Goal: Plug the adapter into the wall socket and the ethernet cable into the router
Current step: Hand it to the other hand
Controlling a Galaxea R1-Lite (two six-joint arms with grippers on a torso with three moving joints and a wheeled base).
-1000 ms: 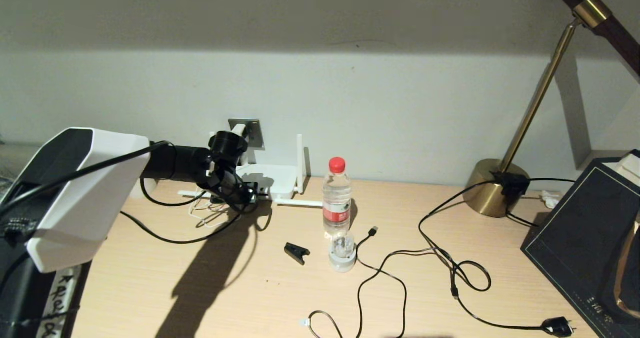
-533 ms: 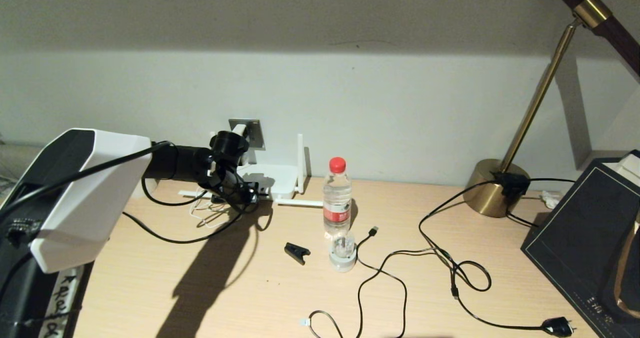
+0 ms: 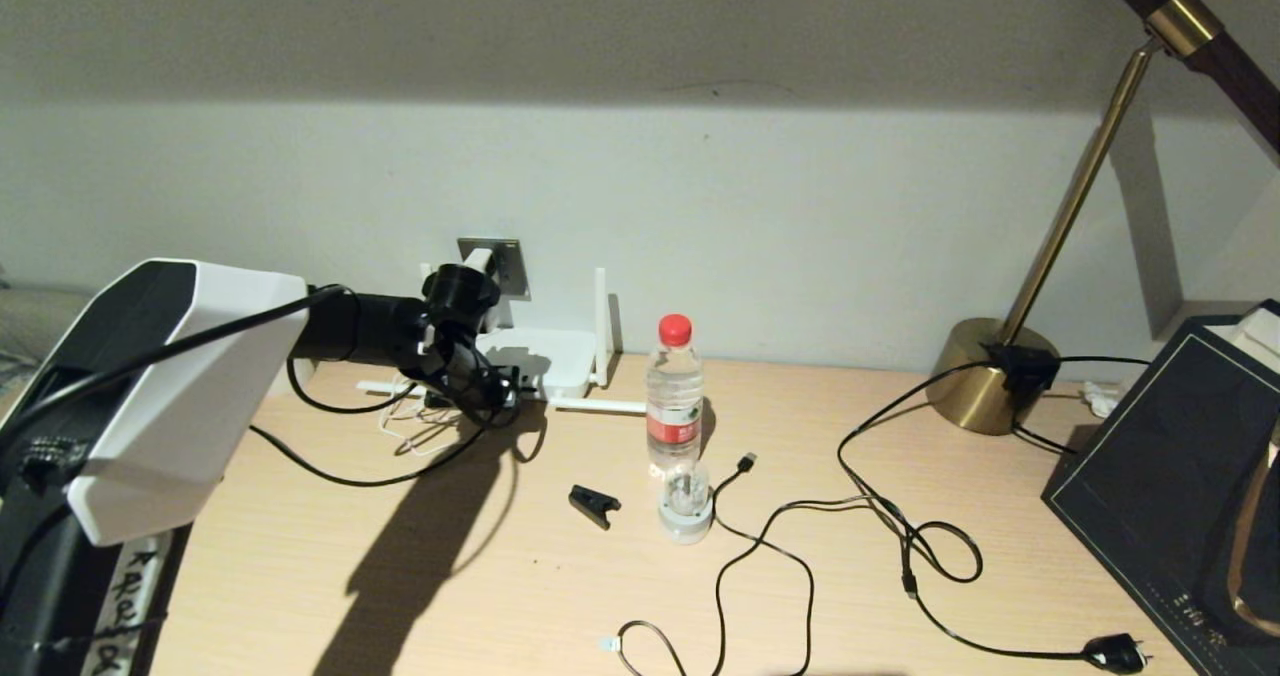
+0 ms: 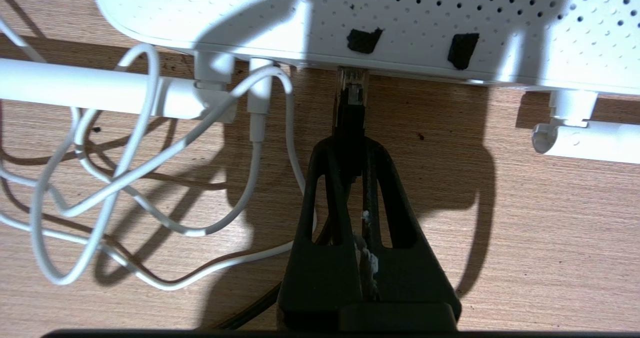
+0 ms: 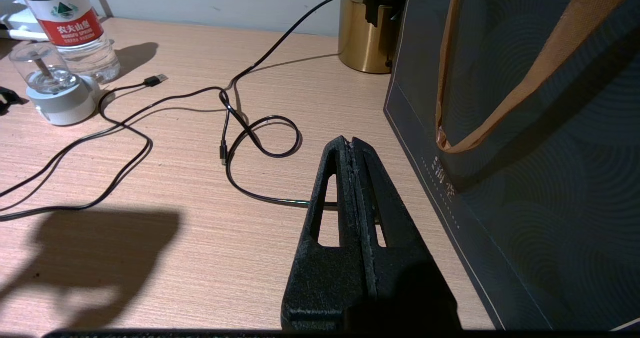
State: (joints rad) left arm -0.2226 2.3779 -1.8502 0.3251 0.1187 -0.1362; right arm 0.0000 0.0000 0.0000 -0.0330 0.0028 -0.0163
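Note:
The white router [image 3: 548, 354] lies flat by the wall, its perforated top [image 4: 350, 8] filling the far side of the left wrist view. My left gripper [image 4: 350, 145] is shut on the ethernet cable's black connector [image 4: 350, 108]. The connector's clear tip sits at a port on the router's edge. The thick black cable [image 3: 350, 480] trails back across the desk. In the head view the left gripper [image 3: 497, 388] is at the router's near left edge. The white adapter [image 3: 479, 258] sits against the grey wall socket [image 3: 510, 266], partly hidden by my wrist. My right gripper [image 5: 351, 143] hangs shut and empty over the desk.
A water bottle [image 3: 674, 396], a small domed white gadget [image 3: 685, 508] and a black clip [image 3: 594, 504] stand mid-desk. Thin black cables [image 3: 765, 546] loop to a black plug [image 3: 1115, 653]. A brass lamp base [image 3: 985, 381] and a dark bag [image 3: 1170, 476] fill the right. White cord [image 4: 150, 178] tangles beside the router.
My left arm has barely moved. Its gripper stays shut on the connector at the router's edge. Nothing else moved.

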